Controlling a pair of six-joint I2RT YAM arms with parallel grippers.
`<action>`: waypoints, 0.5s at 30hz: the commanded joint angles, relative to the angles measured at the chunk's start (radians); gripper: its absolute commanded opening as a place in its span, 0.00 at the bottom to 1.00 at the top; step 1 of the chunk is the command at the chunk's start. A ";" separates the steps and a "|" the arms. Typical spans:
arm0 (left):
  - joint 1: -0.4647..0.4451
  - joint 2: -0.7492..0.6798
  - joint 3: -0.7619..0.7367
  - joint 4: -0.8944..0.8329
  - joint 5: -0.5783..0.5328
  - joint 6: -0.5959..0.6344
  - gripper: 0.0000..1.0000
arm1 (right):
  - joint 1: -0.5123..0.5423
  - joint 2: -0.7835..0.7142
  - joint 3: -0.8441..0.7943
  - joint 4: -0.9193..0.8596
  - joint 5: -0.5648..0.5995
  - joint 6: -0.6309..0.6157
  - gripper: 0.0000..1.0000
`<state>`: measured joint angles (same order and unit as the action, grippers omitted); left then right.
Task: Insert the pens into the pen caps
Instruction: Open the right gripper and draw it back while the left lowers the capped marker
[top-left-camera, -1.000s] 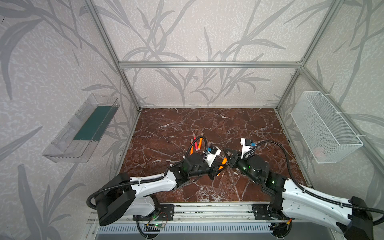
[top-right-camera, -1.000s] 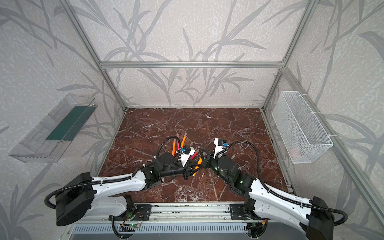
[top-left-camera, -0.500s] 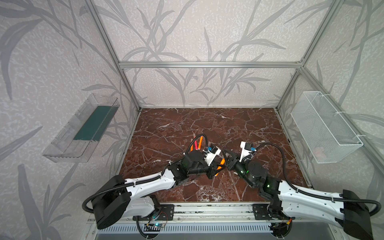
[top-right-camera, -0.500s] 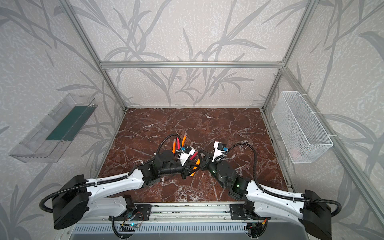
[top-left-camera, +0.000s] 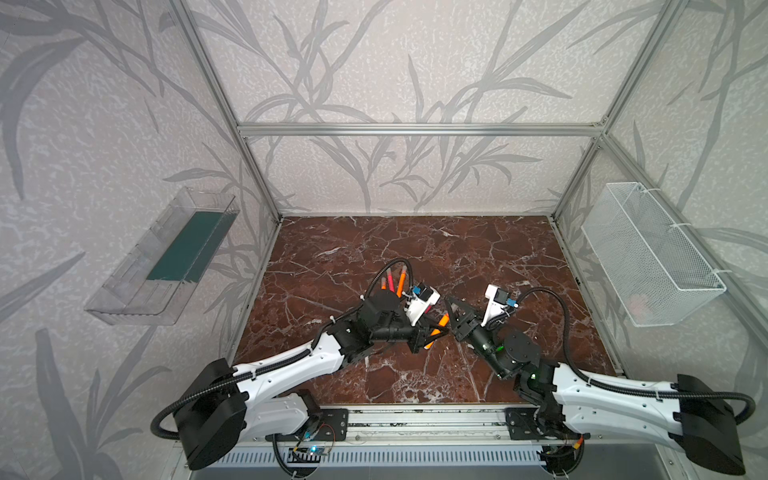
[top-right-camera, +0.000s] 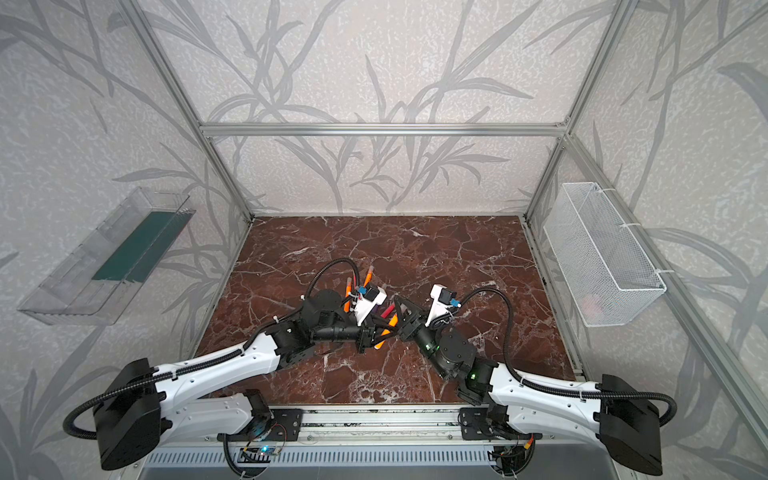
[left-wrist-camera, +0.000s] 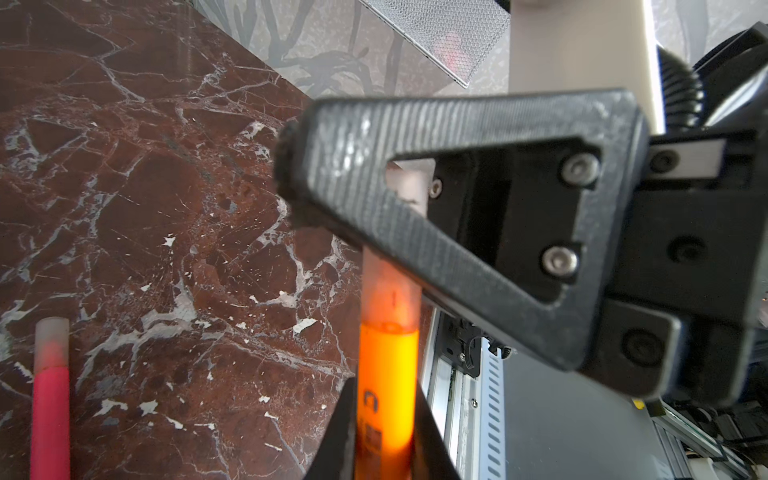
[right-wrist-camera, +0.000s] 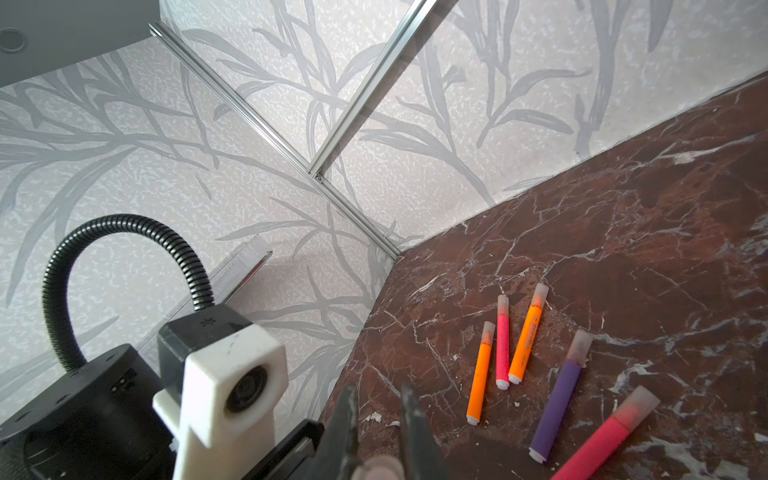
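On the marble (right-wrist-camera: 631, 187), five capped pens (right-wrist-camera: 526, 336)

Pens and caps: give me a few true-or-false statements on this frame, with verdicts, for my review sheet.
1. The left gripper grips an orange pen. True.
2. The right gripper is open and empty. False: it is shut on a pen cap.
3. The orange pen's tip sits inside that cap. True.
4. The purple pen on the table lies uncapped. False: it wears a pale cap.
5. The wire basket hangs on the left of the workspace. False: in both top views it hangs on the right.
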<state>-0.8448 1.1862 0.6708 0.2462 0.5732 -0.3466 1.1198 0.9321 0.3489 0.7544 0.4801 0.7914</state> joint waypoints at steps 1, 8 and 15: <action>0.136 -0.050 0.093 0.283 -0.312 -0.077 0.00 | 0.095 -0.013 -0.005 -0.256 -0.221 -0.029 0.00; 0.136 -0.081 -0.026 0.209 -0.411 -0.039 0.00 | 0.094 -0.084 0.034 -0.402 -0.072 -0.042 0.52; 0.182 -0.082 -0.125 0.000 -0.713 -0.079 0.00 | 0.091 -0.295 0.085 -0.735 0.148 -0.044 1.00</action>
<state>-0.6868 1.0996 0.5709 0.3393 0.0662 -0.3847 1.2125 0.7025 0.3973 0.2047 0.5072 0.7601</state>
